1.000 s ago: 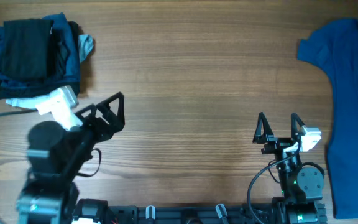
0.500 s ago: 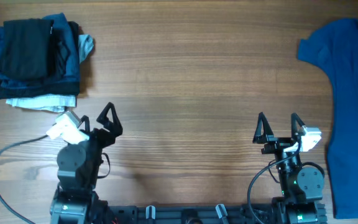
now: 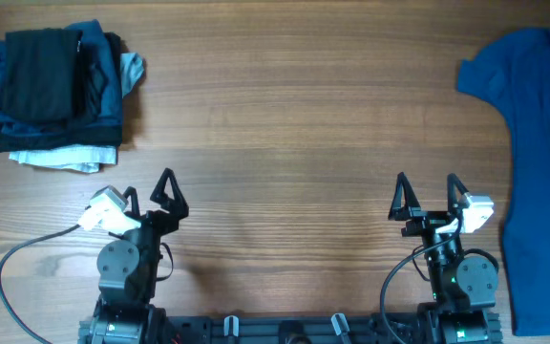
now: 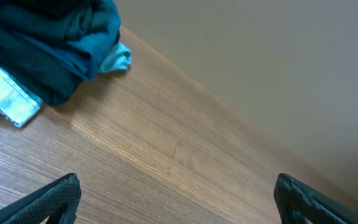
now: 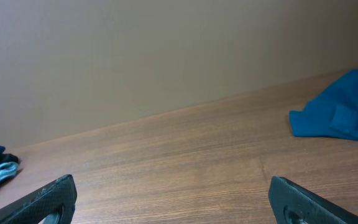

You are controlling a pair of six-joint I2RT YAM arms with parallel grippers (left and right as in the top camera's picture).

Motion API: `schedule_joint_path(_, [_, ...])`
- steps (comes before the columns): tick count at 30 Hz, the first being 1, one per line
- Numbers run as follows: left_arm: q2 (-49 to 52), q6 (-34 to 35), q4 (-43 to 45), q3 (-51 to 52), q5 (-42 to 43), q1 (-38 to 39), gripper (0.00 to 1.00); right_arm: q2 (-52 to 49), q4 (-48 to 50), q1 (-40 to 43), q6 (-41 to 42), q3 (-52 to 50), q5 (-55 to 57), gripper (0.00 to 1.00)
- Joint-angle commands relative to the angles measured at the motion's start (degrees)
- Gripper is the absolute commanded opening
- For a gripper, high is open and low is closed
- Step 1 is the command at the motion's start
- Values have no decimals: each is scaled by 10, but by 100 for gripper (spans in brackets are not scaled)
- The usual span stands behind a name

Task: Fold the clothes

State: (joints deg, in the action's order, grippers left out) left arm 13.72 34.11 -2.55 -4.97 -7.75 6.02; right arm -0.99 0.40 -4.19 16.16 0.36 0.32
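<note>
Overhead view says, as I read it, that the step in hand is fetching the next garment, the shirt (image 3: 542, 172). It lies loose and unfolded, while the rest are done. To do this well, reach with your right arm, since the shirt is on its side. Take the cloth by the hem or side seam nearest you, pinching one layer only. Drag it toward the middle of the worktop (image 3: 285, 134) before you fold anything. At the right edge you have no room, and part of the shirt runs out of the picture. Once it is centred, bring in the left arm and pull it flat from two corners; a crease left in now will likely carry into every fold.

Nearest to you, both arms sit at the near edge. Your left pincer (image 3: 149, 189) is spread as wide as it goes, holding nothing and touching nothing, with bare wood ahead of it. Your right pincer (image 3: 428, 186) is the same: spread wide, empty, pointing at the far edge and well apart from any cloth.

Further out, the shirt lies along the right edge, from the near right corner toward the far one. The right wrist view shows a rumpled part of it ahead on the right.

Farthest off, in the far left corner, sits the stack (image 3: 55, 96) of folded clothes, with a black piece on top and blue and pale layers under it. Leave it alone.
</note>
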Motion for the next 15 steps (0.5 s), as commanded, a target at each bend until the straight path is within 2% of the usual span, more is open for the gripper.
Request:
schedule_joint_path(1, [-24,-24,2,22,-22,1,100,7,2,3,-10,-1,8,100])
schedule_joint_path(9, [-58,-26,-5,46,-40,0,100,7,2,3,-10,-1,8,100])
schedule_joint_path(15, [-113,-144,-5,46,-26,-5,100,7,2,3,-10,-1,8,100])
